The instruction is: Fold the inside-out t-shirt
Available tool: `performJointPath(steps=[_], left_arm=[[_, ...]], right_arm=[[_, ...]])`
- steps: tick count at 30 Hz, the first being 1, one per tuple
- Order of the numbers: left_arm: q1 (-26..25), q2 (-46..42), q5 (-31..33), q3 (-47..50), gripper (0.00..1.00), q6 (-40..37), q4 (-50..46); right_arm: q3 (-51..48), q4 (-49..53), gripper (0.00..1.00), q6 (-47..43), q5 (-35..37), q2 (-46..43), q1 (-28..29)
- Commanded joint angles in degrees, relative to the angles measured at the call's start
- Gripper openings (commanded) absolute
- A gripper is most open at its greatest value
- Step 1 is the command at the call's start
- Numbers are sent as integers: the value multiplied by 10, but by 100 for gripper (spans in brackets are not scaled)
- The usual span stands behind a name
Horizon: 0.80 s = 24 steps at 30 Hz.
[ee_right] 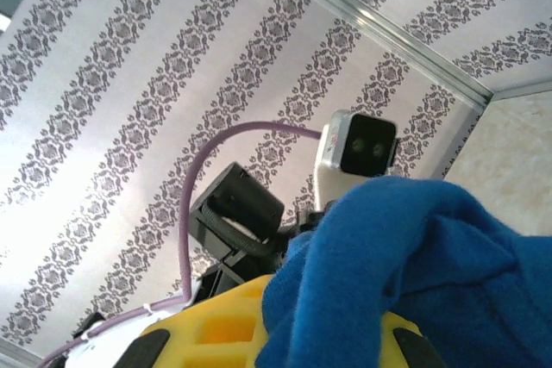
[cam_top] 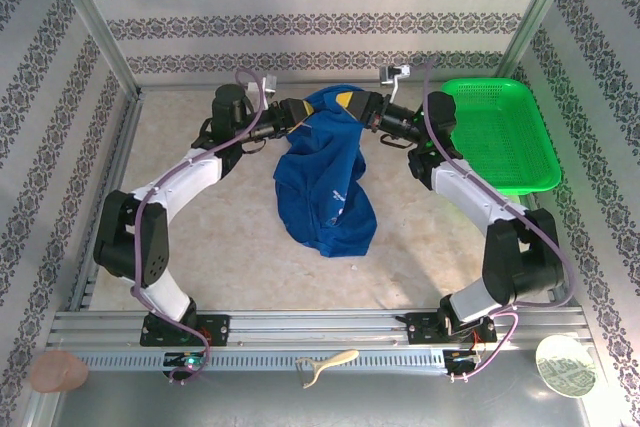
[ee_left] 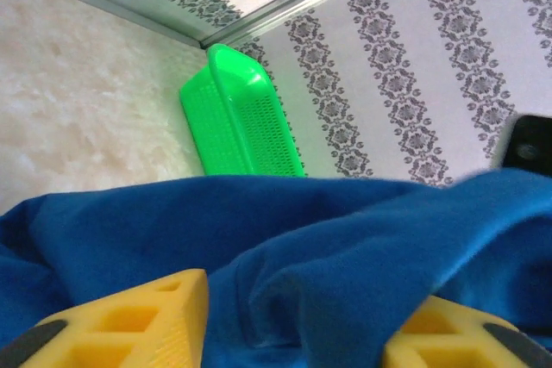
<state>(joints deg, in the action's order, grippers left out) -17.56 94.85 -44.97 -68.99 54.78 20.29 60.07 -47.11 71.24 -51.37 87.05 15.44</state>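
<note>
The soft royal blue cloth t-shirt (cam_top: 325, 182) was held up above the table (cam_top: 230, 237), pinched by the right gripper (cam_top: 358, 107). The left gripper (cam_top: 298, 115) was spread around it. Its white mark (cam_top: 338, 194), perhaps writing, could not be read.

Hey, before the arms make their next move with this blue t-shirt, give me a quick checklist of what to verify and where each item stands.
1. Grip of the right gripper on the t-shirt: ok, shut on a fold.
2. Grip of the left gripper: not ok, jaws apart, cloth just lies between them.
3. t-shirt apart from the green basket: ok.
4. t-shirt spread flat: not ok, bunched, lower end heaped on the table.
5. Which edge is gripped: cannot tell.
</note>
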Motion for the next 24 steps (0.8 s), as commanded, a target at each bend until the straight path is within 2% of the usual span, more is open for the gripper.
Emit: performJointPath(steps=[1,3,7,14,24], left_arm=[[-3,-49,-8,7,57,-17,32],[-3,-72,-3,11,60,-22,23],[-11,-88,-9,-3,60,-3,40],[-57,-32,-12,-86,58,51,85],[-84,5,11,-115,57,34,54]], right_arm=[[-13,-131,0,67,-11,-3,-23],[-16,-123,0,66,-12,-5,-27],[-26,-112,0,60,-12,-4,-27],[-41,-104,0,54,-10,-4,-25],[-48,-99,0,50,-4,-6,-24]])
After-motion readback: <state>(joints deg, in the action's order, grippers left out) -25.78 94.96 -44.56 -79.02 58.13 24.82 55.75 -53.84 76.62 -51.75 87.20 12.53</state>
